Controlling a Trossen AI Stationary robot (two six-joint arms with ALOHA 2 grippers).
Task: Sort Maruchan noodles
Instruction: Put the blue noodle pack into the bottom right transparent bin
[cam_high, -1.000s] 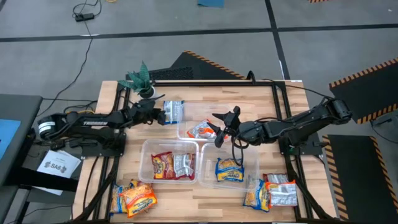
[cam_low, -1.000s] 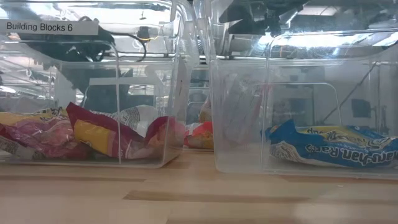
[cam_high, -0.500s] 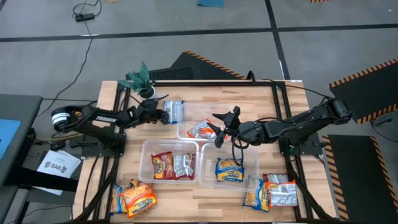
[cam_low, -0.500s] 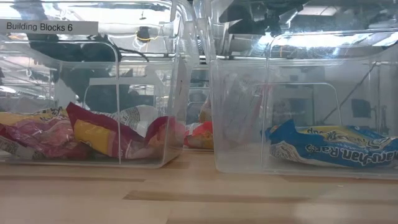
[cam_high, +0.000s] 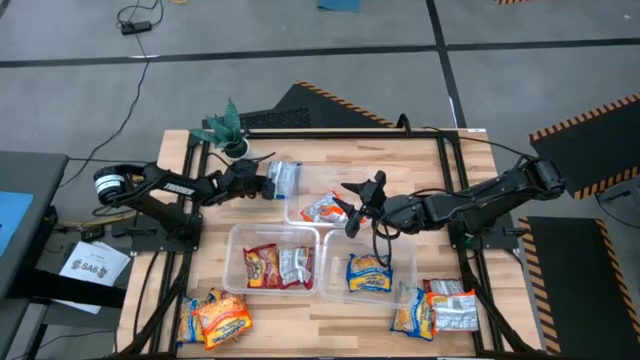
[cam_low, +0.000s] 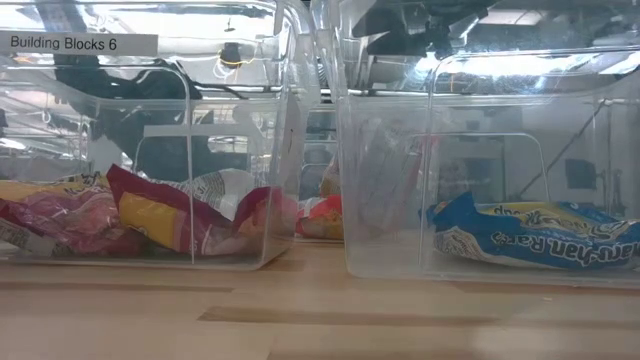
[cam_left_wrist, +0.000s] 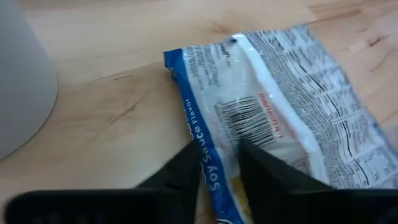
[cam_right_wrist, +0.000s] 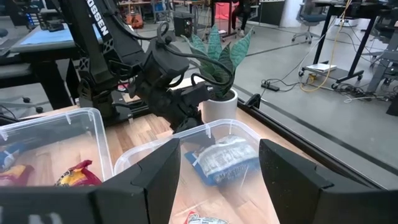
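Left wrist view: left tool (cam_left_wrist: 219, 163) pinching blue-edged silvery noodle packet (cam_left_wrist: 280, 118), barcode side up; right tool (cam_high: 352, 208) open.

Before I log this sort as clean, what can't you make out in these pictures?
- Blue-edged packet, left wrist view: its far end runs off the edge.
- Left gripper: whether it truly grips; fingers hide the contact.
- Tub contents, low view: blurred by the clear tub walls.
- Packet flavours, high view: print too small.
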